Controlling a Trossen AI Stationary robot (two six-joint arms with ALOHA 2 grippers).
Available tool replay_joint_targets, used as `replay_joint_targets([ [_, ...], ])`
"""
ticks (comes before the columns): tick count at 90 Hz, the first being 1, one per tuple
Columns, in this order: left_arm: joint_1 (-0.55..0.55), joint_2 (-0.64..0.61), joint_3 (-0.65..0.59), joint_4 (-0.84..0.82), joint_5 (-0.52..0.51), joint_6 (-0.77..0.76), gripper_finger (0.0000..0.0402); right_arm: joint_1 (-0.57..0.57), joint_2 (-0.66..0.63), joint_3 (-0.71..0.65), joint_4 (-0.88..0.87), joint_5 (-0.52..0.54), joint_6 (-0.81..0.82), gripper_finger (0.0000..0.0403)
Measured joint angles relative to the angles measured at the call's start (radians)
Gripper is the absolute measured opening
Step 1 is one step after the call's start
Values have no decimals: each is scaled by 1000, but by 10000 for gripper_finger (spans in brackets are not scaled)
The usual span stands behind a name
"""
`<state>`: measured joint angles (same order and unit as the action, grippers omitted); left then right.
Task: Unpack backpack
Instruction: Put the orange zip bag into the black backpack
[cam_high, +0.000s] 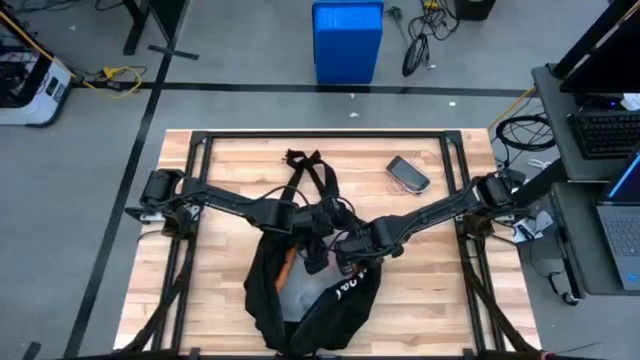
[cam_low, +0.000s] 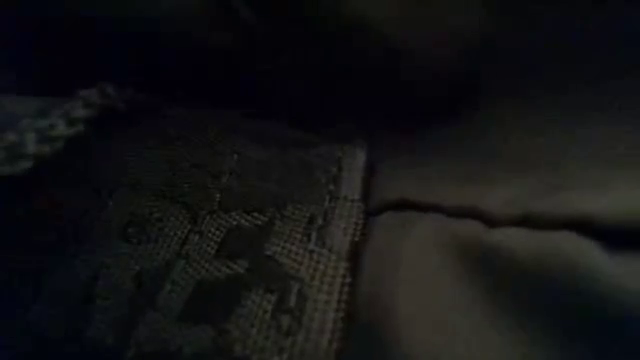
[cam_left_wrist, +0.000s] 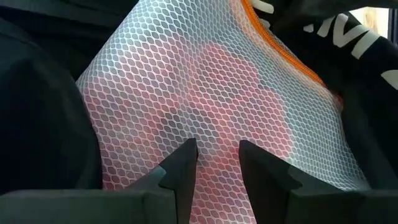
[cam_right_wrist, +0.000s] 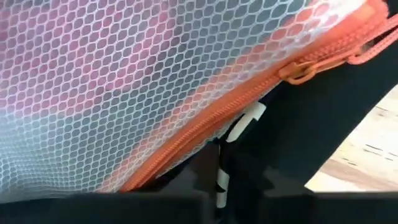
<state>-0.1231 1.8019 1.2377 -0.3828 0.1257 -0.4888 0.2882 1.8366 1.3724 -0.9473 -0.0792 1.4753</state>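
Both claws sit at the backpack (cam_high: 330, 310) mouth. The left claw (cam_left_wrist: 217, 163), open, faces a mesh pouch (cam_left_wrist: 205, 93) directly ahead. The right claw's (cam_high: 345, 262) grip cannot be told

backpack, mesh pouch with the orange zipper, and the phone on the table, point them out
backpack (cam_high: 340, 312), high view, black fabric by the white lettering
mesh pouch (cam_left_wrist: 205, 87), left wrist view, middle of the white netting
phone (cam_high: 408, 172), high view, centre of its face
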Motion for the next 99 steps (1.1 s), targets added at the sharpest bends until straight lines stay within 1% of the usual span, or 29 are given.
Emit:
replay_joint_targets([
  [13,-1,0,6,-4,1,2,112,9,-15,27,5,5,-3,1],
  [22,-1,2,17,10,21,33,112,24,-45,75,-17,44,7,0],
  [32,-1,2,30,0,32,44,112,44,-86,130,-33,136,35,0],
  [44,4,0,33,-115,38,-54,112,50,-144,199,-65,244,73,0],
  [52,3,-3,34,-182,48,-54,112,55,-168,240,-115,286,54,0],
  [62,0,-2,34,-189,48,-25,112,44,-203,275,-136,290,-6,0],
  [77,17,5,31,-149,40,-3,112,21,-242,296,-133,293,-61,0],
  [91,29,0,29,-68,33,-2,112,4,-263,308,-124,293,-97,0],
  [99,42,-24,29,-58,78,-20,112,-1,-265,308,-128,291,-119,0],
])
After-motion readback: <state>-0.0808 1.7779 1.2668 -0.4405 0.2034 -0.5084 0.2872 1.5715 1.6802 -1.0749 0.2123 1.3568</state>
